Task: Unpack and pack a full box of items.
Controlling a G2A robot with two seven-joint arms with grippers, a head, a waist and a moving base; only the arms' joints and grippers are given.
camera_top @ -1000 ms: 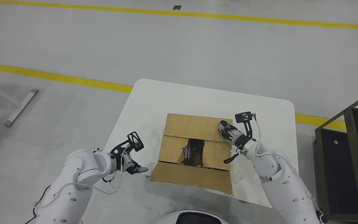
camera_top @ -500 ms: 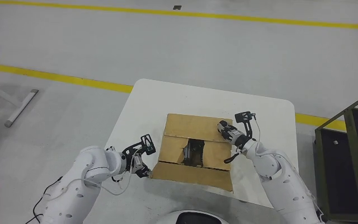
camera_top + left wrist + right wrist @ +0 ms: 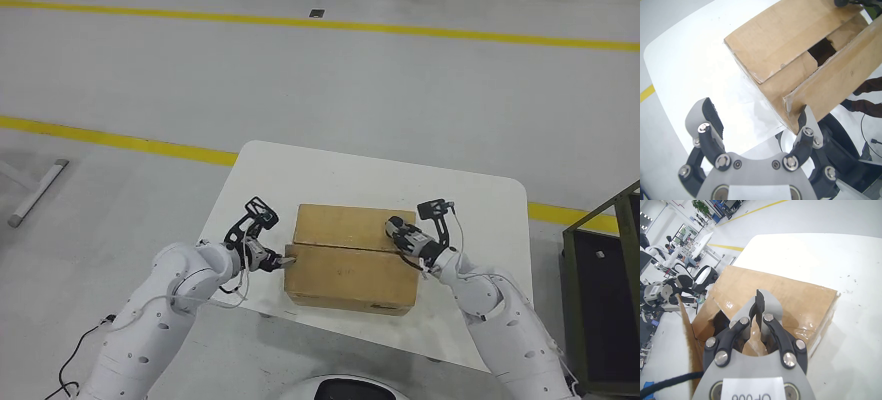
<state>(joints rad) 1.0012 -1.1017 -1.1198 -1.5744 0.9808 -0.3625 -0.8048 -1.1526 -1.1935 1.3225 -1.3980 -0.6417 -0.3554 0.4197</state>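
Top view: box (image 3: 350,258) mid-table (image 3: 470,200); left gripper (image 3: 280,260) open, one finger against the near flap's (image 3: 350,278) corner; right gripper (image 3: 398,232) closed above the far flap (image 3: 345,222); cardboard looks light, bendy, best nudged at flap edges.

A pale grey floor (image 3: 330,90) crossed by yellow lines (image 3: 110,139) surrounds the white bench (image 3: 480,200), with a dark metal rack (image 3: 600,300) beside it.

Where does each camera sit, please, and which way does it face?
Top view: above the arms, looking down at the table and box; both arms show.
Left wrist view: behind the open left gripper, facing the box's raised flap.
Right wrist view: behind the shut right gripper, over the box top.
Shared: all three show the box.
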